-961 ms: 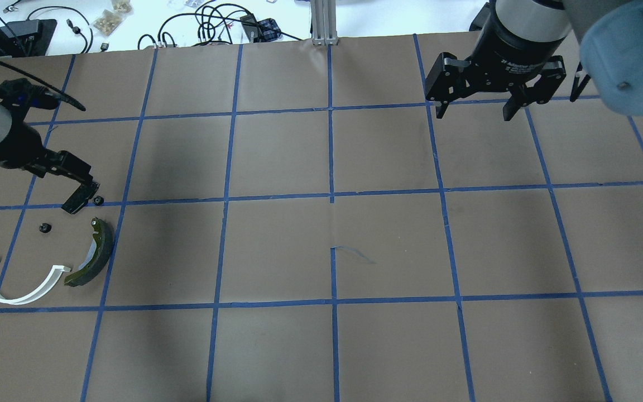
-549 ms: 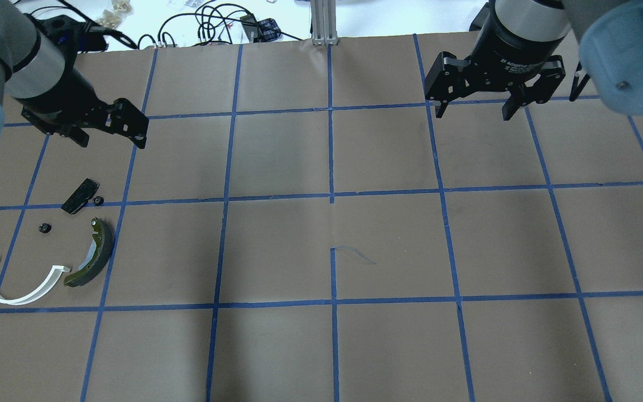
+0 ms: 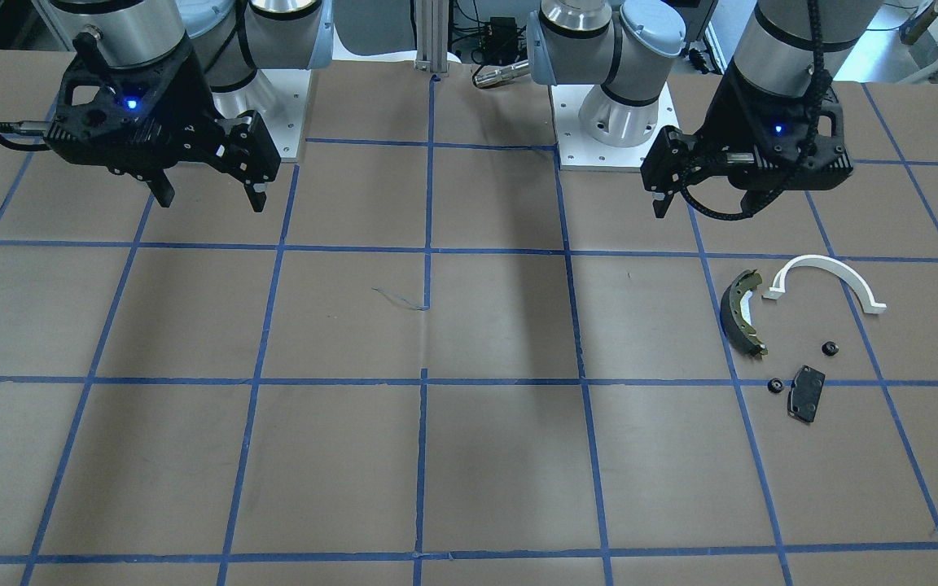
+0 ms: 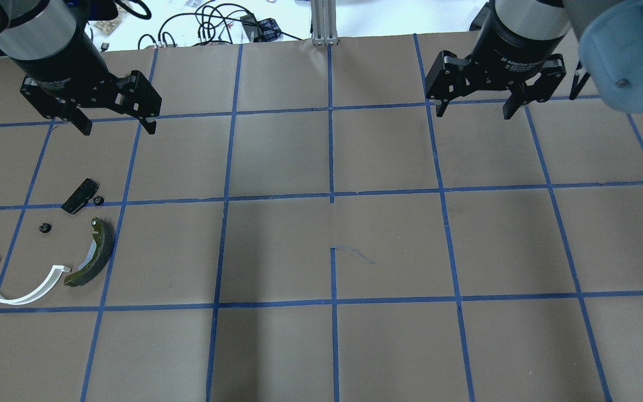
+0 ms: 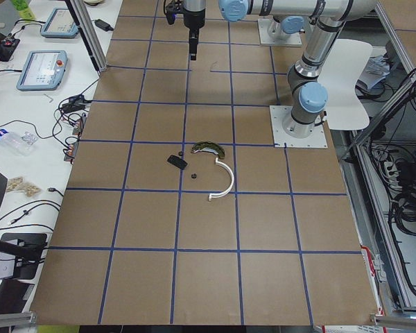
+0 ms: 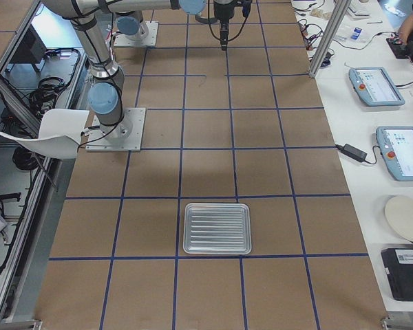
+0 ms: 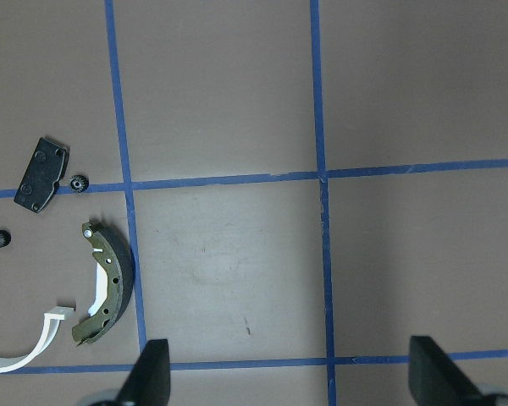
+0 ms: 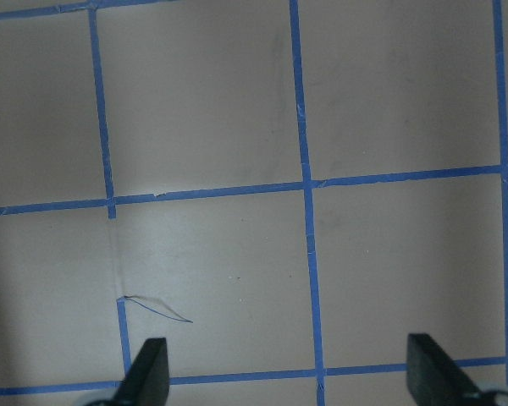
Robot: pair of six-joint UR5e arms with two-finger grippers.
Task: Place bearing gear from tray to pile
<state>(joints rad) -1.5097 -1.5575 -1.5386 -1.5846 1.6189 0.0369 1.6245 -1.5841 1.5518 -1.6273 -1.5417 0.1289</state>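
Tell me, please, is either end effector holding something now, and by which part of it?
Nothing is held. The left end effector and the right end effector are both open and empty.

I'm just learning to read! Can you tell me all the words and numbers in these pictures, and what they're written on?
"2F Adaptive", then blurred letters: white print on the right pincer.
White print on the left pincer: too blurred to read.
Screens of the pendants: too small to read.
White label on the black box: too small to read.
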